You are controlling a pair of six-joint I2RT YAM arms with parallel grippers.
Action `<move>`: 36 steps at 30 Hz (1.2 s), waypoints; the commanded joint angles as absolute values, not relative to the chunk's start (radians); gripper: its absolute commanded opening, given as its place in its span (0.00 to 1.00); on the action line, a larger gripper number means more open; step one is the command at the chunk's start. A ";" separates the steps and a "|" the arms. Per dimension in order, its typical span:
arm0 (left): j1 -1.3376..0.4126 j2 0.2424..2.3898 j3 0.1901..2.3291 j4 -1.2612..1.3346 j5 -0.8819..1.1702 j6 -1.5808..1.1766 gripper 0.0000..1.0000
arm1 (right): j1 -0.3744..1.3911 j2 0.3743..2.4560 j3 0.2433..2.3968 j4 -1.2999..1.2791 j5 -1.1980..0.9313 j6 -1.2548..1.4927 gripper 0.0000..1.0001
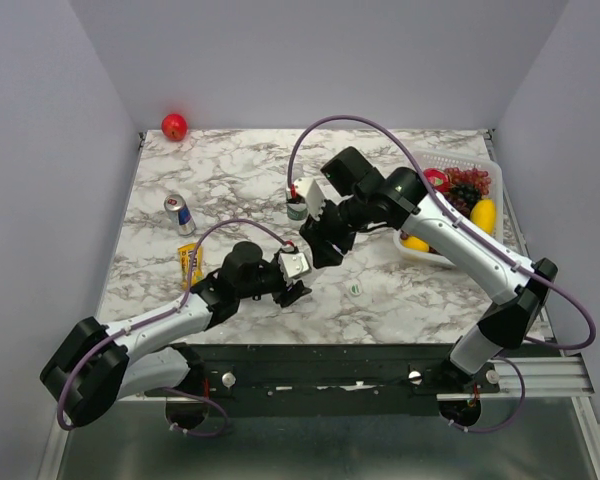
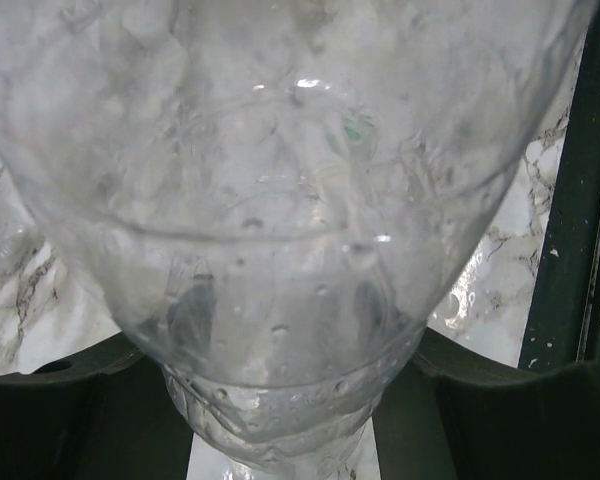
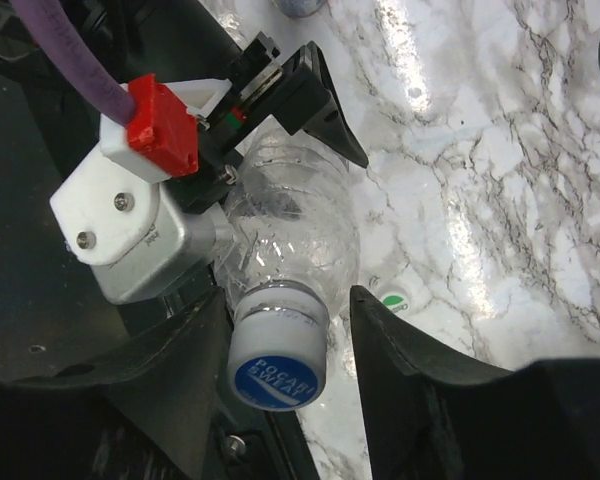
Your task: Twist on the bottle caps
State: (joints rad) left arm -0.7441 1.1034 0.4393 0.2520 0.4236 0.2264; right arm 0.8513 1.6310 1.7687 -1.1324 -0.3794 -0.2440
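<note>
Left gripper [image 2: 295, 400] jaws clamp the crinkled clear plastic bottle [image 2: 300, 200]. Right gripper [image 3: 285, 370] jaws stand apart, the round white-and-blue cap [image 3: 277, 365] between them on the bottle's neck.

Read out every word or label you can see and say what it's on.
"POCARI SWEAT": blue top of the cap on the bottle.
Can: print too small to read.
Yellow packet: too small to read.
Loose cap: green mark, unreadable.

Clear plastic bottle [image 3: 290, 230] (glossy marbled tabletop [image 3: 500, 150])
</note>
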 commanded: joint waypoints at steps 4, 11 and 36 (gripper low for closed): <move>-0.746 1.091 0.456 0.321 0.460 0.218 0.00 | 0.861 1.609 1.841 -1.172 -0.400 -0.311 0.90; -0.730 1.106 0.463 0.273 0.529 0.229 0.00 | 0.790 1.452 1.861 -1.259 -0.494 -0.492 0.96; -0.704 1.141 0.615 0.067 0.695 0.293 0.00 | 0.897 1.330 1.592 -1.097 -0.538 -1.065 0.99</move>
State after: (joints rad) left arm -0.7177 1.1328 0.5800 0.0757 0.6292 0.3420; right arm 0.8738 1.3552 1.6268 -1.1141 -0.5247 -1.0241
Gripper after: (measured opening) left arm 0.653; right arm 0.986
